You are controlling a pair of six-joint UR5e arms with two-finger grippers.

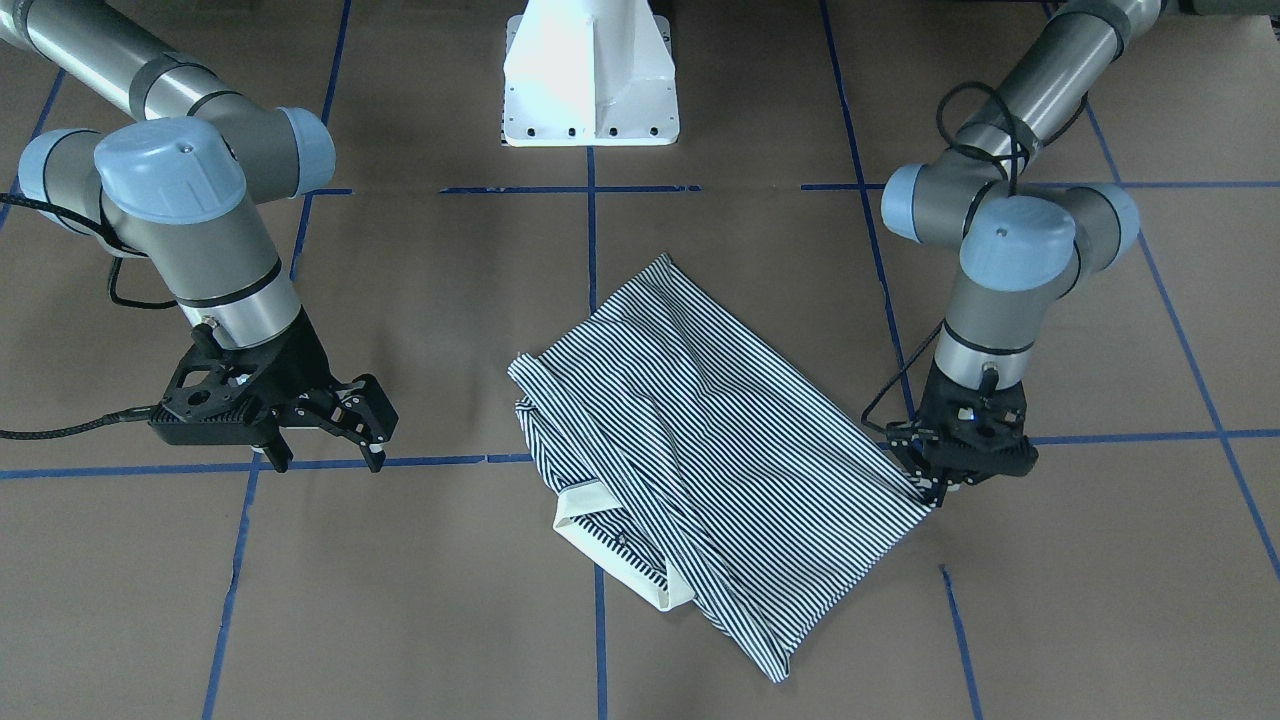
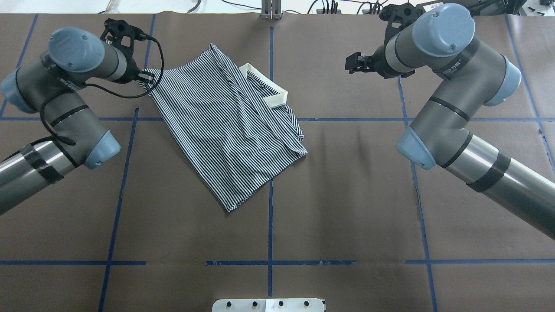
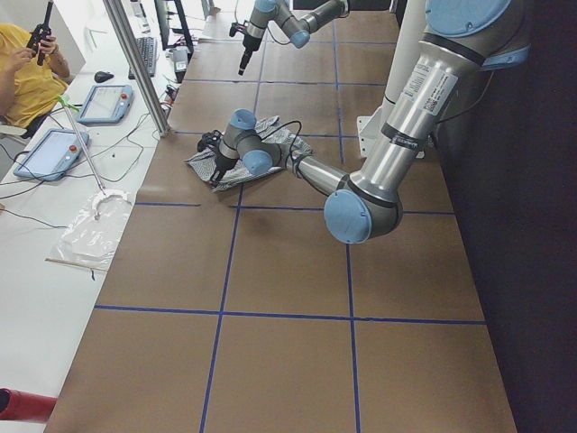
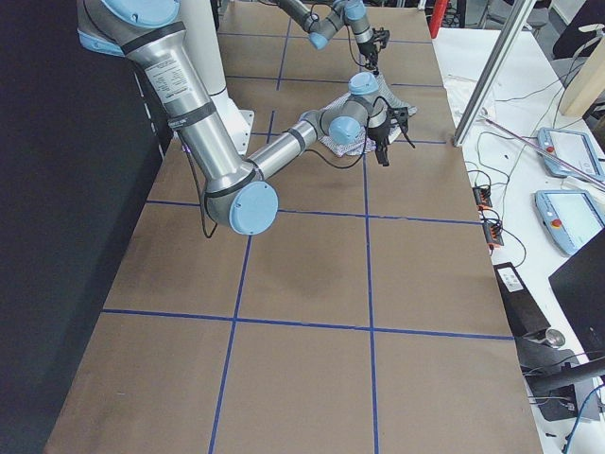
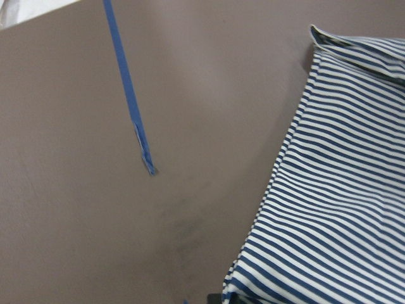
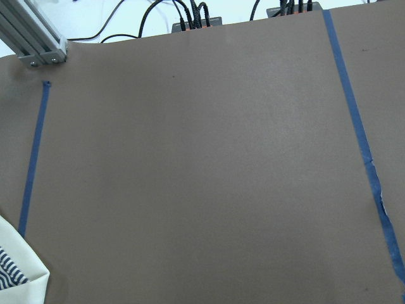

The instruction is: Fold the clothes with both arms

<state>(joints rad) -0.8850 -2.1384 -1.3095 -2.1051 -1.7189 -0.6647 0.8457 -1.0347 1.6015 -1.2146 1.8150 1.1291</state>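
Two grippers: L gripper (image 1: 930, 492) pinching polo shirt (image 1: 700, 440) corner; R gripper (image 1: 330, 455) released, off shirt.

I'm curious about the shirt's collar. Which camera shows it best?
The front-facing view: the collar lies large and unblocked. The overhead view shows it too, farther off. The right wrist view catches only a cream corner; the left wrist, only stripes; side views, too small.

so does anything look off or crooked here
The shirt lies diagonal to the blue tape grid, and its fold is uneven: the cream collar pokes out past the folded edge, with bunched cloth beside it. The left gripper seems to pinch one corner; the right gripper hangs open, off the cloth.
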